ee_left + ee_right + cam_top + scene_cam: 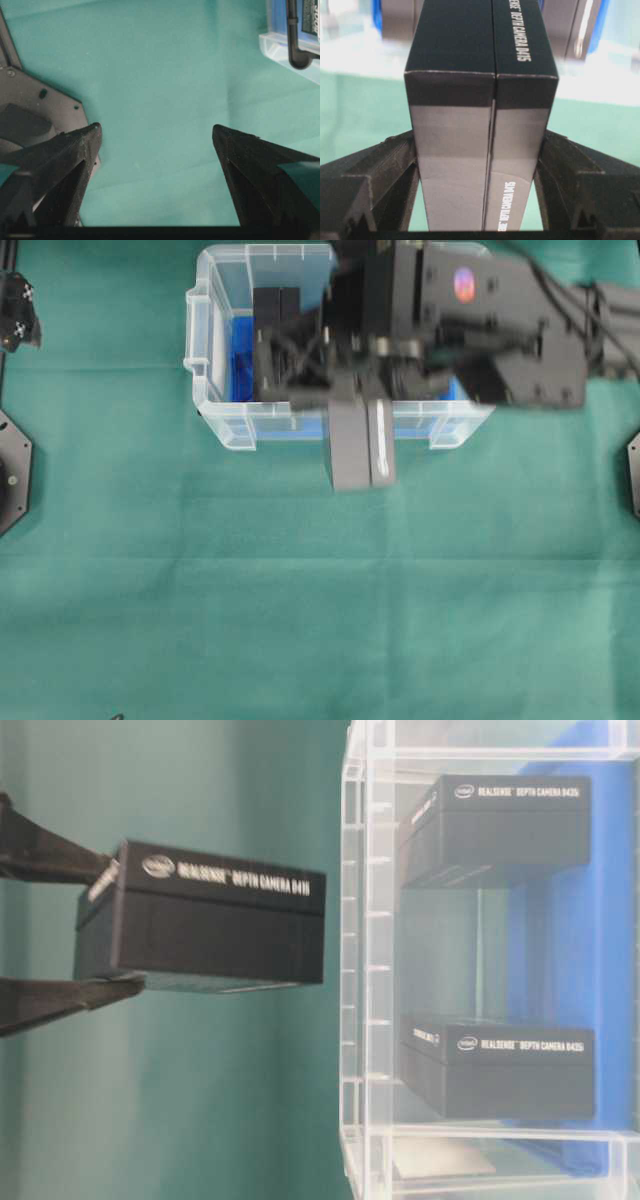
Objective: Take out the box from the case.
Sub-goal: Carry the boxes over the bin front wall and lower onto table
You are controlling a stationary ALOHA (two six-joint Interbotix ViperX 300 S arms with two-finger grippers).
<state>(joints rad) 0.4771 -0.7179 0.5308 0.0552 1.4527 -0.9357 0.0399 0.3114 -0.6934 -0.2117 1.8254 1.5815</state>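
the right gripper [479,165] is clamping the black realsense camera box [360,445] on both sides, holding it just outside the case [215,425], over its front rim, long axis pointing away from that rim. the left gripper [156,150] is gaping wide, empty, well apart.

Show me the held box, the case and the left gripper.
Held box [215,925], table-level view, its dark side face.
Case [225,425], overhead view, near-left corner of its clear wall.
Left gripper [156,134], left wrist view, midway between its fingertips.
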